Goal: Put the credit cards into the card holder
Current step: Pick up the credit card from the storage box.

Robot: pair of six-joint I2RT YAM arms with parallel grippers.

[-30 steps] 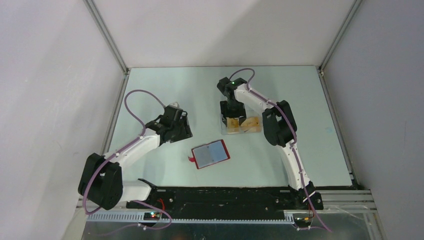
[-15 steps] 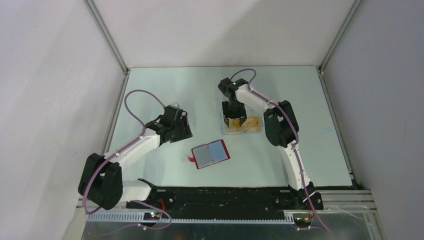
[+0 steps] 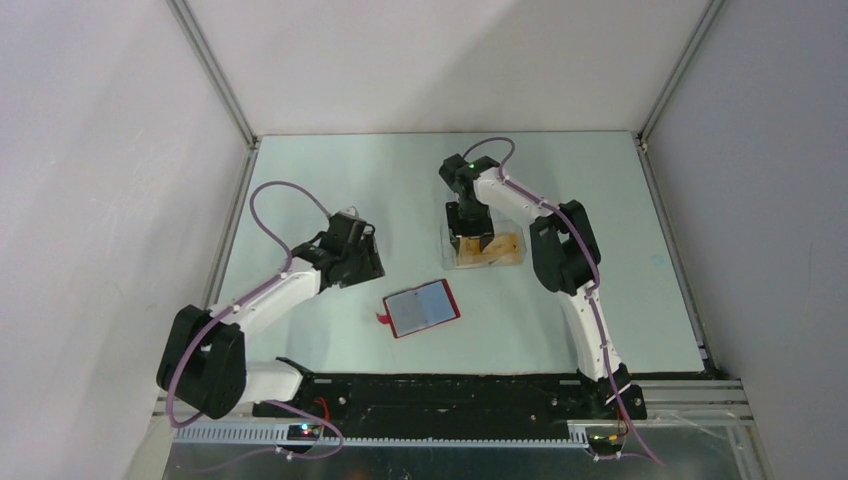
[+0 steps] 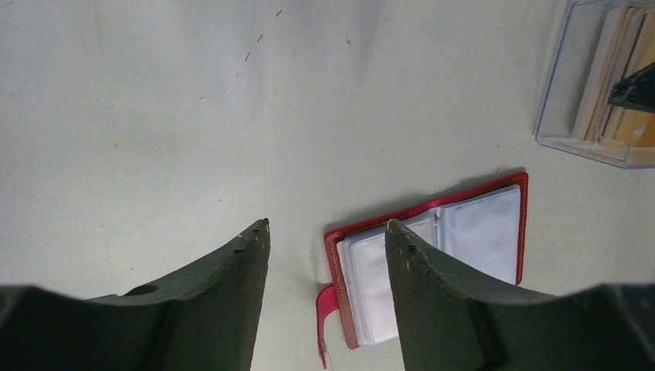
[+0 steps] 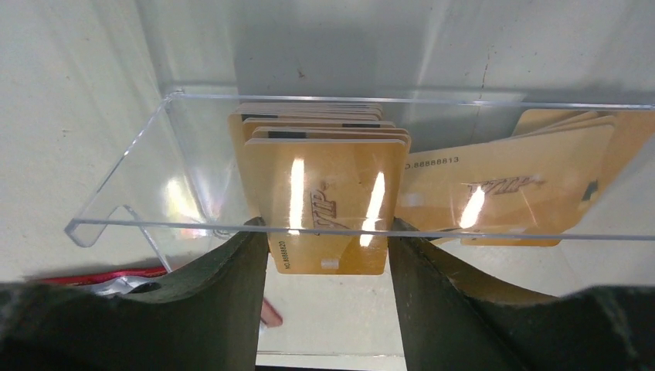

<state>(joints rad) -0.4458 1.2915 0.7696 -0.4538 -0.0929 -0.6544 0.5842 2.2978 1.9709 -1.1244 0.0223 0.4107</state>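
The red card holder (image 3: 422,308) lies open on the table, blue-grey inside up, closing tab at its left; in the left wrist view (image 4: 432,255) it lies just ahead. Several tan credit cards (image 3: 502,243) sit in a clear plastic box (image 3: 512,262). In the right wrist view one stack (image 5: 324,174) faces me and other cards (image 5: 502,185) lean at the right. My right gripper (image 3: 470,236) is closed on the stack at the box's rim, its fingers either side of it. My left gripper (image 3: 368,260) is open and empty (image 4: 326,226), left of the holder.
The clear box (image 5: 123,202) stands behind and right of the holder, also showing in the left wrist view (image 4: 552,108). Metal frame posts and grey walls enclose the table on the left, back and right.
My right gripper has shifted slightly right over the cards in the box. The left arm and the card holder have barely moved.
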